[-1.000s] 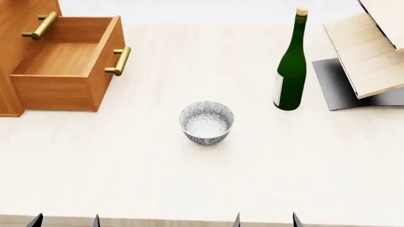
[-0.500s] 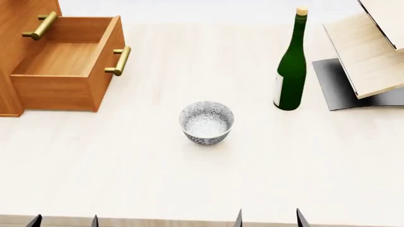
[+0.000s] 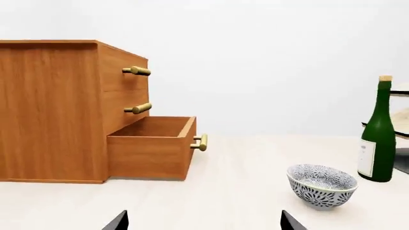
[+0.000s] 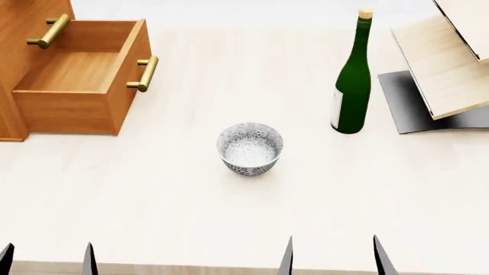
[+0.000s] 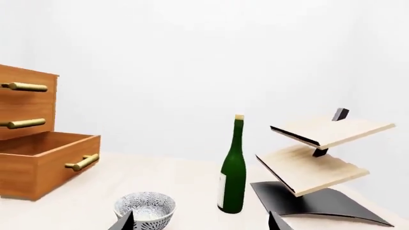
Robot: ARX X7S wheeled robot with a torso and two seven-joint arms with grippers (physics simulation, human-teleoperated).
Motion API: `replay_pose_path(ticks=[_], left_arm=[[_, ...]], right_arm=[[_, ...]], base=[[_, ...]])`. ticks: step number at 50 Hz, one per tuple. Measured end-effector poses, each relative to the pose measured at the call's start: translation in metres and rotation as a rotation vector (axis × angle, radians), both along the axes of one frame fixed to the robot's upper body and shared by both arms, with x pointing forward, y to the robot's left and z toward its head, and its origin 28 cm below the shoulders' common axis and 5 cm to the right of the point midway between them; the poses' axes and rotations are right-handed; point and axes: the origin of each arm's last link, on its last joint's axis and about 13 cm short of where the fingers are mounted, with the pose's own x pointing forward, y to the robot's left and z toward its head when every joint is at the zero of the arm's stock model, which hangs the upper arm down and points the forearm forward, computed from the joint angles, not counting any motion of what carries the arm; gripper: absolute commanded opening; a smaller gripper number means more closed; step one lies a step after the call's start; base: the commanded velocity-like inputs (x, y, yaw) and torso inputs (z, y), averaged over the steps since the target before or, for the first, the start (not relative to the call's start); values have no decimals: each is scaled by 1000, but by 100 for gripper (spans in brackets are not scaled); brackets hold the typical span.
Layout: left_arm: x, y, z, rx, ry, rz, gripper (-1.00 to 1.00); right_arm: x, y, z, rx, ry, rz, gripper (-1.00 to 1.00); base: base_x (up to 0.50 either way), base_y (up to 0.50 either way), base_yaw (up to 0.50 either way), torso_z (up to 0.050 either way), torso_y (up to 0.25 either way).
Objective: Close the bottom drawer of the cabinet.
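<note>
The orange-brown cabinet [image 4: 19, 17] stands at the table's far left. Its bottom drawer [image 4: 73, 109] is pulled out wide and shows an empty inside, with the brass handle [image 4: 145, 73] facing right. In the left wrist view the cabinet [image 3: 51, 110] and bottom drawer [image 3: 150, 155] lie well ahead. The right wrist view shows the bottom drawer [image 5: 48, 165] at far left. My left gripper [image 4: 47, 260] and right gripper [image 4: 333, 258] are both open and empty at the near table edge, far from the drawer. Only their dark fingertips [image 3: 118, 221] show.
A patterned bowl [image 4: 250, 148] sits mid-table between me and the far side. A green bottle [image 4: 353, 86] stands to its right. Beyond that, a pale slanted wooden rack [image 4: 450, 63] rests on a dark base [image 4: 405, 103].
Both pairs of fingertips have come further up into the head view. The left pair has shifted left, and the right pair stands wider apart. Drawer, bowl and bottle have not moved.
</note>
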Motion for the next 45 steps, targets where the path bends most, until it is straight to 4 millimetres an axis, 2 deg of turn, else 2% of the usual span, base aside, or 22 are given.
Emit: replay_pose_path(ticks=[13,24,45], left_arm=[[-33,-1,39,10,-207,1,100],[-56,-2,60,23,-334,5,100],[-68,-3,66,29,-401,-12,100]], right_arm=[[-31,6,32,-45,-194,7,100],[-50,10,51,-51,-303,27,100],[-60,11,59,-74,-383,29,100]], base=[[0,0,0,0,0],[0,0,0,0,0],[0,0,0,0,0]])
